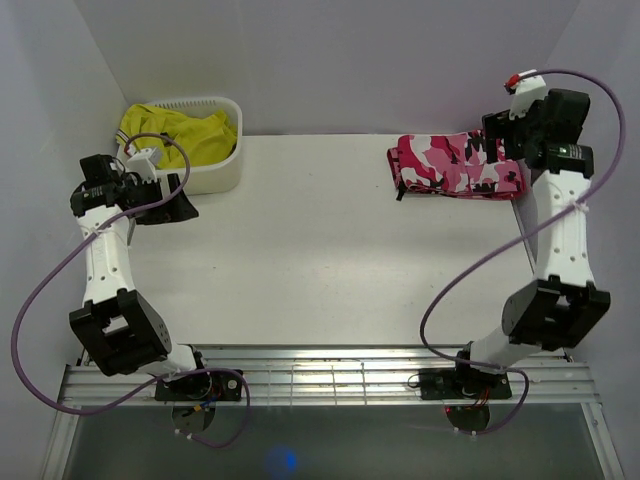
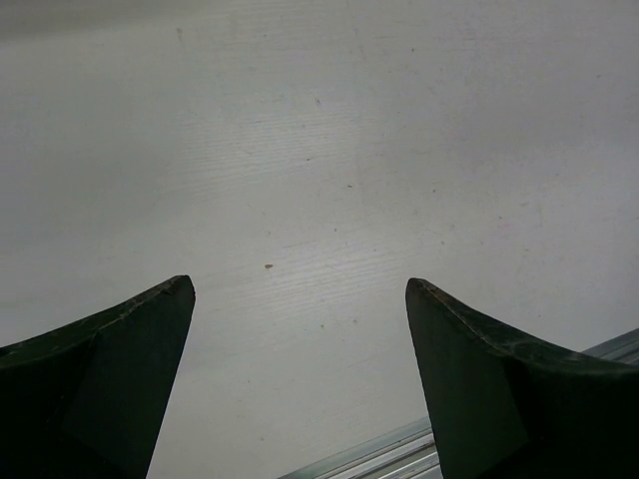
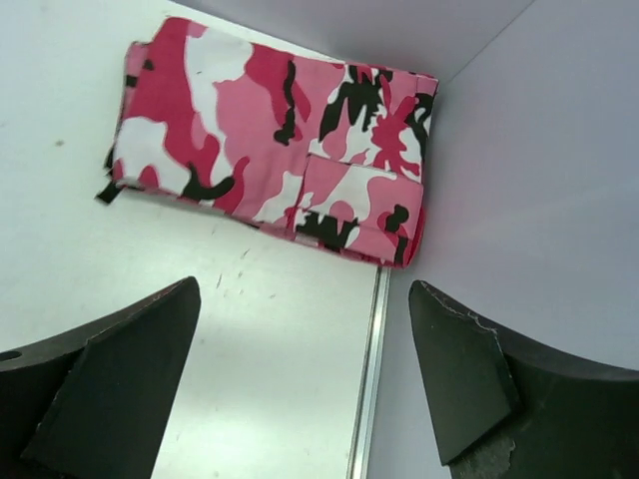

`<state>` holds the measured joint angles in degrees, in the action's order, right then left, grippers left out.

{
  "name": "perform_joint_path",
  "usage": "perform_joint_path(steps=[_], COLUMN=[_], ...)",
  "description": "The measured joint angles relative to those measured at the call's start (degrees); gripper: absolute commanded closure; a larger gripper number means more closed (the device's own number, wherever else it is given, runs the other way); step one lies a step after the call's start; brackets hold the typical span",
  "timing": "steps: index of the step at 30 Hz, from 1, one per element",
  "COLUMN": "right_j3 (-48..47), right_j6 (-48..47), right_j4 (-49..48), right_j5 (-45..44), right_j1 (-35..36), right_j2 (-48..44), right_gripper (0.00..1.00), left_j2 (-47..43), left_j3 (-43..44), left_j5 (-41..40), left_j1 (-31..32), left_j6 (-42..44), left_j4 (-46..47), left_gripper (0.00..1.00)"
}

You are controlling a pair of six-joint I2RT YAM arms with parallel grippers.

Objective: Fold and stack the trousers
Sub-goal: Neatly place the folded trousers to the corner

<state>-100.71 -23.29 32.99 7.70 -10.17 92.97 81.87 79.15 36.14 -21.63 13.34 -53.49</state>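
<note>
Pink trousers [image 1: 458,165], one folded bundle; one basket [image 1: 225,176], one yellow garment [image 1: 186,135].

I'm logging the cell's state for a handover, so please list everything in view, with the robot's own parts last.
trousers: one, pink, white, dark red and black camouflage, folded, far right corner of the table
yellow garment: one, yellow, inside the basket
basket: one, white, far left corner
table: one, white
left gripper: one, dark, open, over bare table by the basket
right gripper: one, dark, open, near the trousers, holding nothing
</note>
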Motion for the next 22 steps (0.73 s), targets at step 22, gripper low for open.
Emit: perform_joint_path(steps=[22], right_j3=[48.65], right_j6=[-10.16], right_j4=[25.46], right_j5=[17.29], right_j1=[-0.22], right_j2=[-38.86], right_gripper=[0.10], left_j2=[-11.80], left_j3=[-21.64], left_j5=[-4.28], left_j1=[13.51], left_j6=[0.15], left_j4=[2.14], left_gripper=[0.02])
